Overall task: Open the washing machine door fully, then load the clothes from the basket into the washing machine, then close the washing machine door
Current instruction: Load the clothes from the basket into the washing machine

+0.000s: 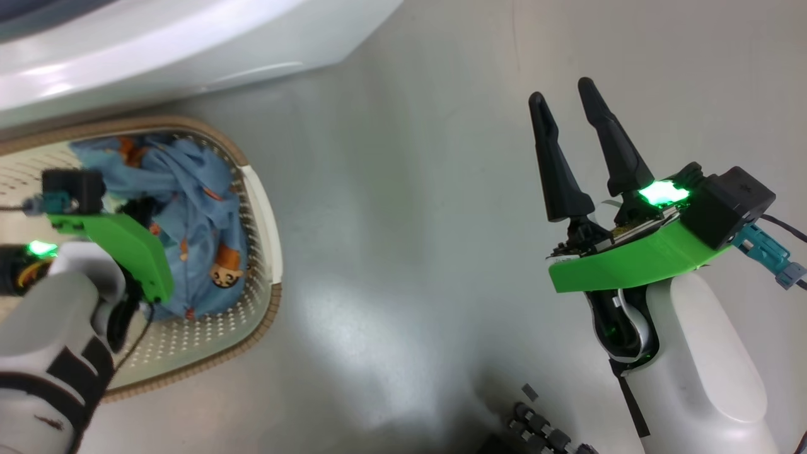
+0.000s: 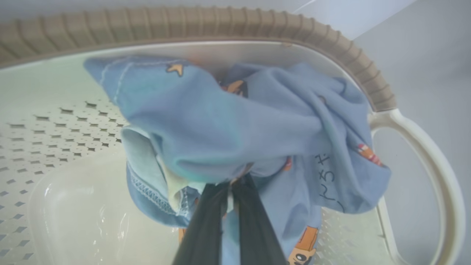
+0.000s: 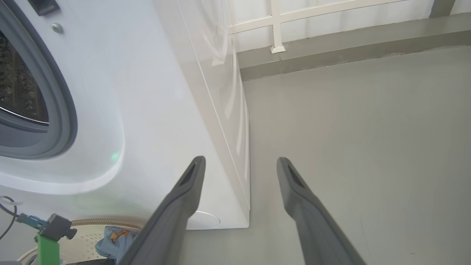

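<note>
The cream basket [image 1: 263, 208] with a brown rim stands on the floor below the white washing machine [image 1: 157, 44]. Light blue clothes [image 1: 202, 208] with orange prints lie bunched in it. My left gripper [image 2: 232, 184] reaches down into the basket, shut on a fold of the blue clothes [image 2: 220, 125]. Out to the right, above bare floor, my right gripper [image 1: 561, 91] is open with nothing in it. The right wrist view has the right gripper [image 3: 241, 161] pointing past the machine's front corner, with the grey gasket [image 3: 62, 110] and drum opening at left. The washing machine door is out of view.
Grey floor [image 1: 410, 189] stretches between the basket and my right arm. A low grey kerb [image 3: 349, 48] with a white railing runs behind the machine. Dark parts of my base [image 1: 542, 432] show at the bottom edge of the head view.
</note>
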Robot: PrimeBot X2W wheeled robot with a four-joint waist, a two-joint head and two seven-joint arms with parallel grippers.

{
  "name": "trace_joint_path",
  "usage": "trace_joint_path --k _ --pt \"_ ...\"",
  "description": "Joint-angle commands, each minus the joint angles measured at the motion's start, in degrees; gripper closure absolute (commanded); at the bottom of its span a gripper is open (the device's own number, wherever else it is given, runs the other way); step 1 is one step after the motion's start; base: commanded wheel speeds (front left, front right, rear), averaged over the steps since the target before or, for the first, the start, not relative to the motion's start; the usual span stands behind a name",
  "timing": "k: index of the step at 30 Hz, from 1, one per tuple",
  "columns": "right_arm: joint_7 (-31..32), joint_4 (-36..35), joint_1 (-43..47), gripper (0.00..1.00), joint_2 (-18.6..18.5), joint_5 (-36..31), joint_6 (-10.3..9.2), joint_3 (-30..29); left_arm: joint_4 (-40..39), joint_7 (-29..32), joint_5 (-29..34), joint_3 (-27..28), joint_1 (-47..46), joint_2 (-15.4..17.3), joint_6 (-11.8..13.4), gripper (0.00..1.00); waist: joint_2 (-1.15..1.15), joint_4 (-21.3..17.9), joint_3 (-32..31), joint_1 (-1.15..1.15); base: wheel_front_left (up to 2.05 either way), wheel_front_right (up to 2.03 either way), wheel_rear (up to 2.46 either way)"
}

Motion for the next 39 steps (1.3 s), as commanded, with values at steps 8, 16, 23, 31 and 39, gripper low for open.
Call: trace_joint_path --k 8,16,23,31,39 --pt "-0.3 -0.2 2.7 0.0 0.0 -0.6 0.56 0.1 -6.3 -5.1 -1.6 0.9 5.4 2.7 -0.1 1.0 0.0 4.0 -6.0 0.0 0.0 0.0 0.0" --pt "-0.3 0.4 3.6 0.0 -1.2 -0.7 0.56 -0.2 -16.8 -5.4 3.7 11.5 11.3 3.7 0.3 1.0 0.0 7.1 -9.7 0.0 0.0 0.0 0.0" --pt "-0.3 0.9 4.2 0.0 -2.1 -0.6 0.56 -0.1 -25.7 -5.4 9.4 19.3 18.4 3.5 1.2 1.0 0.0 8.4 -12.0 0.0 0.0 0.0 0.0" --pt "-0.3 1.7 5.1 0.0 -2.9 -0.2 0.56 0.1 -34.8 -5.4 13.9 26.1 26.6 3.2 2.3 1.0 0.0 9.4 -15.0 0.0 0.0 0.0 0.0" --pt "-0.3 2.4 6.1 0.0 -3.5 0.1 0.56 0.4 -43.2 -5.4 17.0 31.7 32.3 2.4 3.8 1.0 0.0 10.5 -18.0 0.0 0.0 0.0 0.0"
